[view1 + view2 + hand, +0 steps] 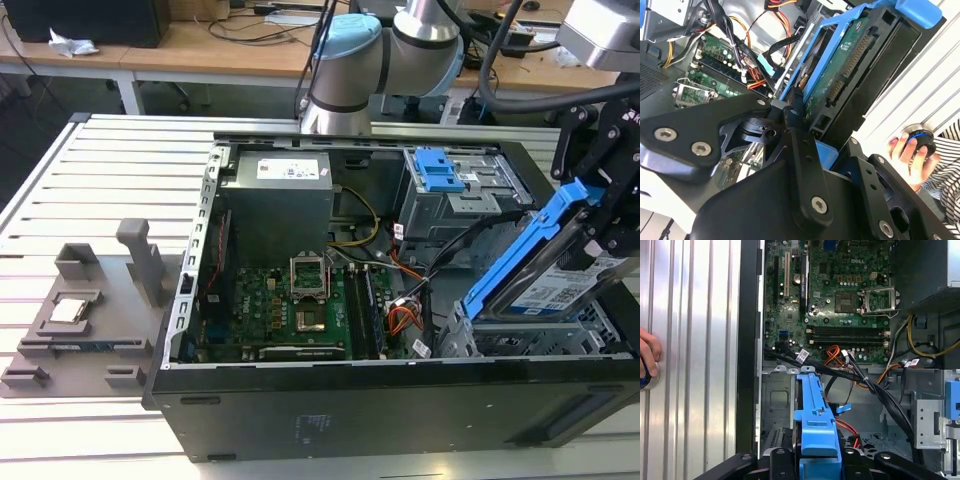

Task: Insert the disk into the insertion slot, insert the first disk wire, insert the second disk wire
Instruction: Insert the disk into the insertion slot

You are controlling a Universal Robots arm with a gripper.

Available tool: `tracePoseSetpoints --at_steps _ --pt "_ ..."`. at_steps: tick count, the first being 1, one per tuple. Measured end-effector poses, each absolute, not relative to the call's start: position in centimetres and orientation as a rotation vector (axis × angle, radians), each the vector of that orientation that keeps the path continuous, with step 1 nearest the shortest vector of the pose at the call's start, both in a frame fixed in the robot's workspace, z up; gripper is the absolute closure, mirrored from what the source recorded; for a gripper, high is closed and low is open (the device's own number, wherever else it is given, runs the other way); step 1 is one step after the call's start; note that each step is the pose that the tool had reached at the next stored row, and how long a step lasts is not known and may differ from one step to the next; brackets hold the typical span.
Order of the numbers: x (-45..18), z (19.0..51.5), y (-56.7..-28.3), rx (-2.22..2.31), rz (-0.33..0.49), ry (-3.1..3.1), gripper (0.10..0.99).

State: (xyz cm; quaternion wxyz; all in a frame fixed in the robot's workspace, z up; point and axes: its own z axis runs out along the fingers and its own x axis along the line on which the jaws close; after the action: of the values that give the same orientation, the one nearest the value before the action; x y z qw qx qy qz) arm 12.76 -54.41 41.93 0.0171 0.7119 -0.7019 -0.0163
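Observation:
My gripper (612, 215) is shut on the disk (545, 270), a flat drive with a white label in a bright blue carrier. I hold it tilted, one end high, over the exterior view's right end of the open computer case. The insertion slot (520, 338), a low silver perforated cage, lies just under its lower end. In the second wrist view the disk's green underside (840, 75) sits between the black fingers (799, 135). The first wrist view looks along the blue carrier (815, 415) toward the cage (776, 400). Loose black and orange wires (852, 371) lie beside it.
A taller grey cage with a blue latch (445, 180) stands behind the slot. The motherboard (290, 300) and power supply (275, 195) take up the rest of the case. A person's hand (910, 155) rests on a knob on the slatted table. A grey fixture (85, 310) sits at the exterior view's left.

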Motion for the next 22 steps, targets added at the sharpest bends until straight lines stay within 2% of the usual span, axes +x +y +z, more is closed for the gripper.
tracePoseSetpoints --at_steps 22 --pt "12.8 39.7 -54.4 2.196 -0.064 -2.188 0.725"
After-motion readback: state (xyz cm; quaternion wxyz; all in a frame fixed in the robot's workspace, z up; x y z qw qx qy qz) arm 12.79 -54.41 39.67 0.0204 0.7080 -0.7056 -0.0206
